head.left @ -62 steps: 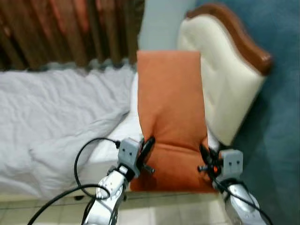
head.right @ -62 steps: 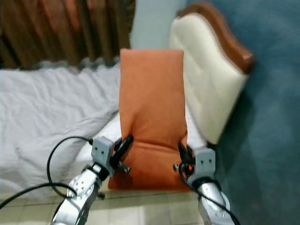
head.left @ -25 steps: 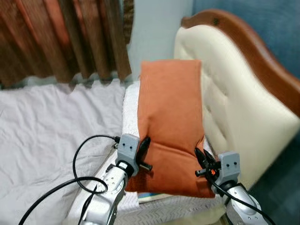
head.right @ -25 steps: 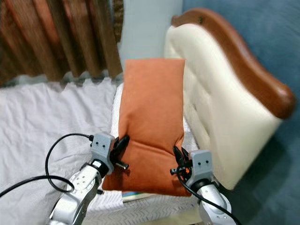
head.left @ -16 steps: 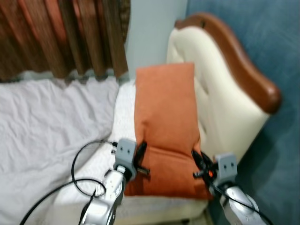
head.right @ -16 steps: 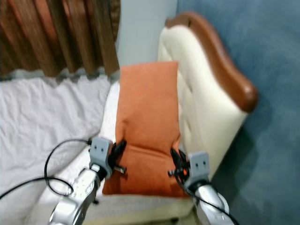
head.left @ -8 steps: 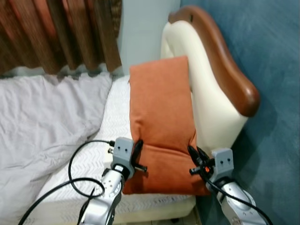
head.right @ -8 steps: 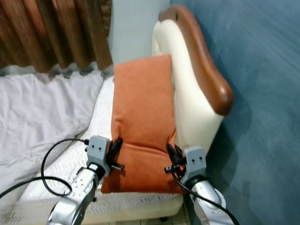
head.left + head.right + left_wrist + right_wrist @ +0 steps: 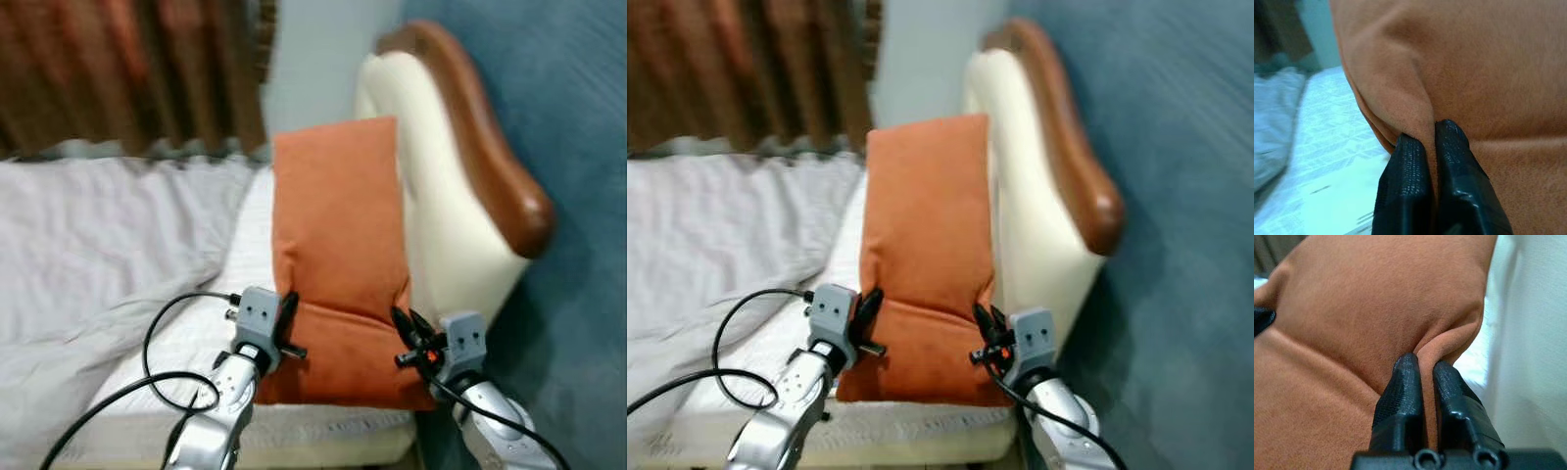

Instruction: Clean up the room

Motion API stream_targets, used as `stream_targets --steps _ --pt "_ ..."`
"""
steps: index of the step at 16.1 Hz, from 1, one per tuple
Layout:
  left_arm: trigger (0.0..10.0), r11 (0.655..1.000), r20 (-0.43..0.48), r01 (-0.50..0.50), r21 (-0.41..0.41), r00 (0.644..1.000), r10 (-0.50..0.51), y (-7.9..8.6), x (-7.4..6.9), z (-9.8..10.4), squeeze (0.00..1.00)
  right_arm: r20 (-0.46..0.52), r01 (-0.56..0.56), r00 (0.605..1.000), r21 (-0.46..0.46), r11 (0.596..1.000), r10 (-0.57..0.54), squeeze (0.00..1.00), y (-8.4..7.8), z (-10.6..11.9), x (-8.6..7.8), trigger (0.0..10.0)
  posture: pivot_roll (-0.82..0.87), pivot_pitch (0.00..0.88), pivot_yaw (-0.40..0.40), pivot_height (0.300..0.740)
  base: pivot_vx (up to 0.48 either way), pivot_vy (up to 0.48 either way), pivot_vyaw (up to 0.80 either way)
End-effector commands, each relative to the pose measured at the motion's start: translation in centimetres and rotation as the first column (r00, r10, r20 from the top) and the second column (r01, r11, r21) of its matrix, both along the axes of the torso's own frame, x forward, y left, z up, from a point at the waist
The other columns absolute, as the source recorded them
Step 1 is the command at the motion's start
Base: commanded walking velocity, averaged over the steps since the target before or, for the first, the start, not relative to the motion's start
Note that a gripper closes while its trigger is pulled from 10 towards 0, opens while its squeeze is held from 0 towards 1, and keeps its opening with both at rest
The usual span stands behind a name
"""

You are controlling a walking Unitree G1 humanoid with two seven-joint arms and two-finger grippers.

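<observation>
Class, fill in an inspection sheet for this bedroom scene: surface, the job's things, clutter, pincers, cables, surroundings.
Surface: bed, white patterned sheet.
Job's things: orange pillow, far end raised, beside the cream headboard.
Clutter: rumpled grey duvet on the bed.
Pincers: left pincer shut on the pillow's left edge; right pincer shut on its right edge.
Cables: black cable looping by the left arm.
Surroundings: brown curtain, blue wall.

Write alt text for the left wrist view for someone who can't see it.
The left gripper, two black textured fingers, pinches a fold at the edge of a soft orange fabric pillow. Beside it lies a white patterned mattress cover.
</observation>
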State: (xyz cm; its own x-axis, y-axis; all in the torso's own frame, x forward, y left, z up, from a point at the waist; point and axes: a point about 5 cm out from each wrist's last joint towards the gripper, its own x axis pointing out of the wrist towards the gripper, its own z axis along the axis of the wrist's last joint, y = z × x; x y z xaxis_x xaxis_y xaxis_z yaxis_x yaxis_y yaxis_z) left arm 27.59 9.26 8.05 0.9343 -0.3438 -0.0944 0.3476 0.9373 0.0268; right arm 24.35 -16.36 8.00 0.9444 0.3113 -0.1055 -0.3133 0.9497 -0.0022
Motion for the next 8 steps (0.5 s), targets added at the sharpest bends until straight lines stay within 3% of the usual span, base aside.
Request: stream_targets --steps 1,7,8 --pt "10.0 0.977 0.091 -0.212 0.024 0.974 0.209 4.54 1.37 1.62 0.0 -0.003 0.098 0.995 -0.048 0.994 -0.098 0.0 -2.66 -0.01 -0.14 10.0 -0.09 0.017 -0.008 0.74 0.48 0.0 0.0" --pt "10.0 0.979 0.076 -0.202 0.018 0.977 0.2 3.8 1.31 1.27 0.0 -0.007 0.08 0.997 -0.063 0.995 -0.08 0.0 -2.73 -0.07 -0.22 10.0 -0.09 0.011 -0.013 0.74 0.48 0.0 0.0" --pt "10.0 0.98 0.071 -0.198 0.018 0.978 0.197 3.65 1.39 1.19 0.0 -0.009 0.081 0.997 -0.064 0.995 -0.081 0.0 -2.76 -0.06 -0.14 10.0 -0.09 0.011 -0.013 0.74 0.465 0.0 0.75"
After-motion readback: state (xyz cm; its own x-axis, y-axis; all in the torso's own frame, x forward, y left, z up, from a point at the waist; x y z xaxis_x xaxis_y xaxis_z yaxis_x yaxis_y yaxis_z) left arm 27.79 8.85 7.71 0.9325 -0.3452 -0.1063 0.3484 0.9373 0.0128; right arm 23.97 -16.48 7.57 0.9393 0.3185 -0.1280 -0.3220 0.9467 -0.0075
